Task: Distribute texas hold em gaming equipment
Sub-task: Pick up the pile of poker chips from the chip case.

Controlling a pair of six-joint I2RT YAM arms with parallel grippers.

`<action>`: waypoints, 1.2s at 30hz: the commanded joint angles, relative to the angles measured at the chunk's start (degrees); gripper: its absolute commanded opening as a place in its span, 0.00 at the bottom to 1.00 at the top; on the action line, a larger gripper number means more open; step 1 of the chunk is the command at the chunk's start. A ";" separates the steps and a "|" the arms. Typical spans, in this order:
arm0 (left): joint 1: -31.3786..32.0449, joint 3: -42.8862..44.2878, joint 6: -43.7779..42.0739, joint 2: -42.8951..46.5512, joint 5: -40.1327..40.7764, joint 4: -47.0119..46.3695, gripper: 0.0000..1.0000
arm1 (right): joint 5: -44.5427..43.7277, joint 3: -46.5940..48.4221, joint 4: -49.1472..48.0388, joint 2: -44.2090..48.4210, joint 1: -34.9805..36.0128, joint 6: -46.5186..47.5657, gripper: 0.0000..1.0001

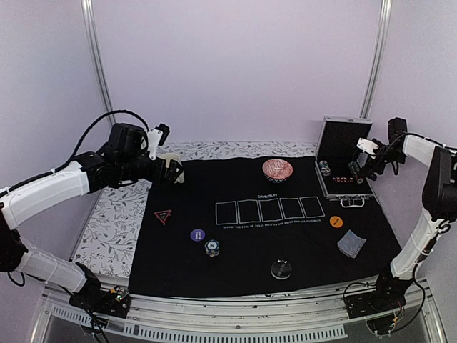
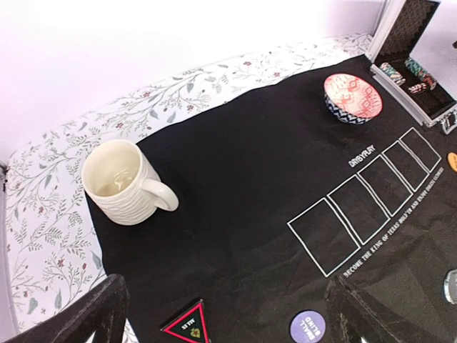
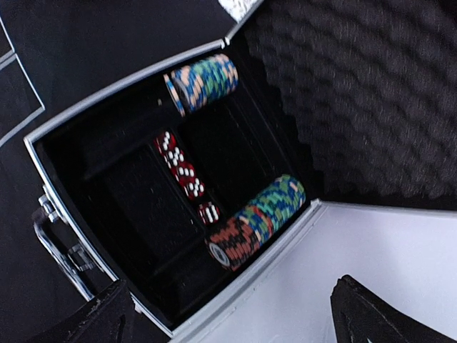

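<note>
The equipment lies spread on a black mat (image 1: 243, 246): a red-edged black triangle (image 1: 163, 216), a purple disc (image 1: 198, 234), a small striped chip stack (image 1: 211, 247), a clear disc (image 1: 281, 269), an orange disc (image 1: 335, 221) and a grey-blue card deck (image 1: 351, 244). An open metal case (image 1: 343, 187) at the back right holds two chip rows (image 3: 257, 221) and red dice (image 3: 182, 168). My left gripper (image 2: 228, 325) hangs open high over the mat's left part, with the triangle (image 2: 187, 329) below it. My right gripper (image 3: 246, 321) is open at the case's right side, holding nothing.
A cream mug (image 2: 121, 182) stands at the mat's far left corner. At the back middle sits a red patterned bowl (image 1: 277, 170). Five white card outlines (image 1: 270, 209) cross the mat's centre. Floral cloth (image 1: 107, 229) borders the mat on the left.
</note>
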State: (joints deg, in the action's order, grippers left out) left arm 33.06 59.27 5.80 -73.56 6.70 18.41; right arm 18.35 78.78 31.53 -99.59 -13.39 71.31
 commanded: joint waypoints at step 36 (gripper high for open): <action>-5.11 0.55 -5.69 -12.76 -0.91 0.47 0.98 | -6.38 11.20 -1.32 -24.42 -1.75 31.00 0.80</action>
State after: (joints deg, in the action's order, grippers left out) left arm 28.73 58.24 0.62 -85.54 5.58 18.26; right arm 14.06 90.24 29.17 -122.23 -15.22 101.10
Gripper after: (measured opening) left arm 0.981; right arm 0.812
